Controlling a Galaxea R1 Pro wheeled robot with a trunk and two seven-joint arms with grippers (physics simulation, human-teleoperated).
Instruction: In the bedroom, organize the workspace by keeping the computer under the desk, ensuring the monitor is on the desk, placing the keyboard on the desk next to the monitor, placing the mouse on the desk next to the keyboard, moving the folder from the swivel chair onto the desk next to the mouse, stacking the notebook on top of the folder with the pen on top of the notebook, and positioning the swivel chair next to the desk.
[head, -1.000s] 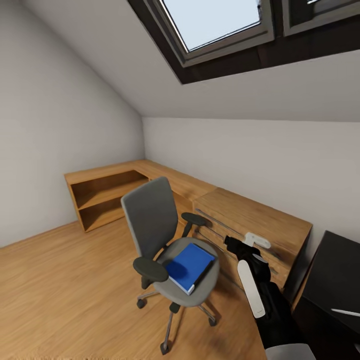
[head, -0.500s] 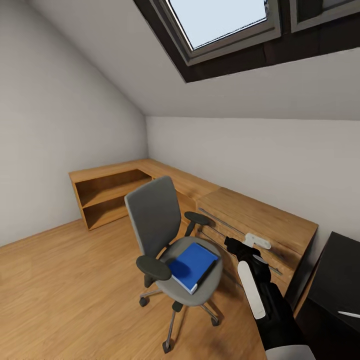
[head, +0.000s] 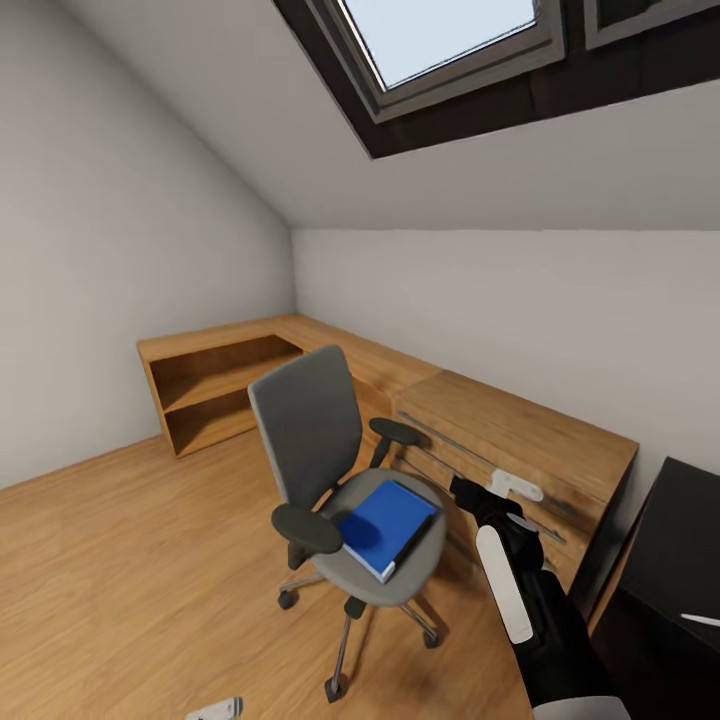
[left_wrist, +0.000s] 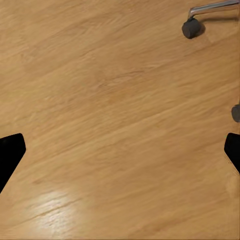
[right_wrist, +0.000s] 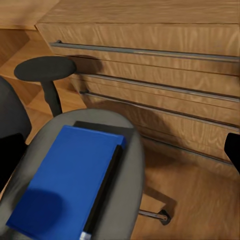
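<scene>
The grey swivel chair (head: 310, 425) stands on the wood floor in front of a light wooden drawer chest. The blue folder (head: 386, 525) lies flat on its seat, with a dark edge along one side. My right gripper (head: 466, 490) hovers just right of the seat. In the right wrist view the right gripper (right_wrist: 120, 155) is open, above the folder (right_wrist: 67, 182) and the seat (right_wrist: 131, 165). My left gripper (left_wrist: 120, 155) is open over bare floor near a chair caster (left_wrist: 191, 28). The black desk (head: 672, 545) shows at the lower right with the pen (head: 702, 620) on it.
The wooden drawer chest (head: 520, 440) with long bar handles runs along the back wall behind the chair, joined to a low open shelf unit (head: 215, 385) in the corner. A skylight (head: 450, 35) sits in the sloped ceiling. Open floor (head: 130, 580) lies to the left.
The head view has shifted slightly, so the chair and chest sit a little further right. A bit of my left arm now shows at the bottom edge. The folder has not moved on the seat.
</scene>
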